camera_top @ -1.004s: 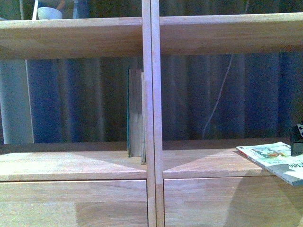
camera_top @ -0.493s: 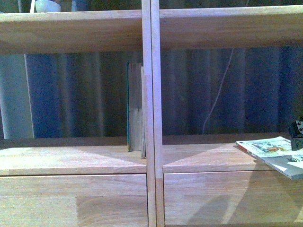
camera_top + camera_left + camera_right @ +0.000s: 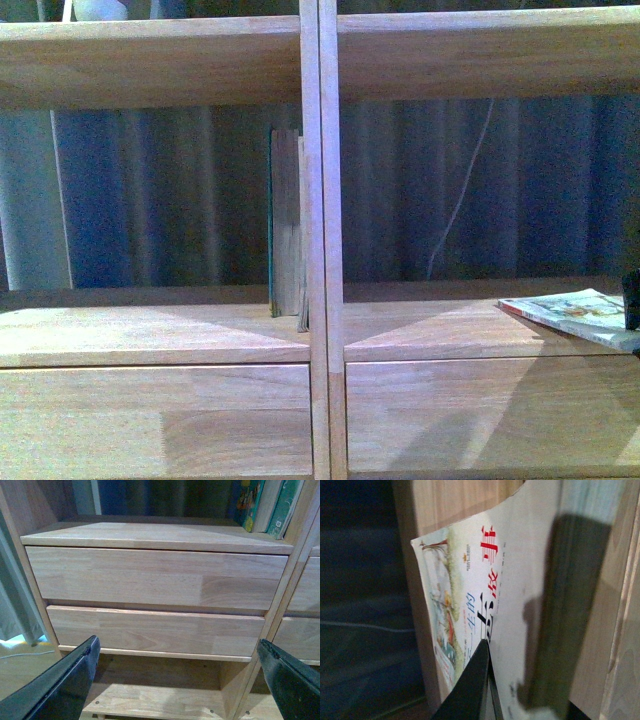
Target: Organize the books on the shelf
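The light wood shelf [image 3: 320,340] fills the front view, with its vertical divider in the middle. A few thin teal-covered books [image 3: 284,225] stand upright against the divider's left side; the left wrist view catches them too [image 3: 265,505]. The thin paperback [image 3: 572,312] lies nearly flat over the right compartment's board, at the right edge. My right gripper [image 3: 632,298] is shut on it and shows only as a dark bit. In the right wrist view, one dark finger [image 3: 472,690] presses on the paperback's illustrated cover [image 3: 520,580]. My left gripper [image 3: 175,680] hangs open before the drawers [image 3: 150,575], holding nothing.
Dark blue curtains [image 3: 150,200] and a thin white cable [image 3: 460,210] show through the open back. A pale bowl [image 3: 100,8] sits on the upper board. Below the two left drawers is a low open compartment [image 3: 150,700].
The whole shelf has slid upward in the front view. The paperback has levelled out from tilted to nearly flat, and the right gripper has slipped further toward the right edge.
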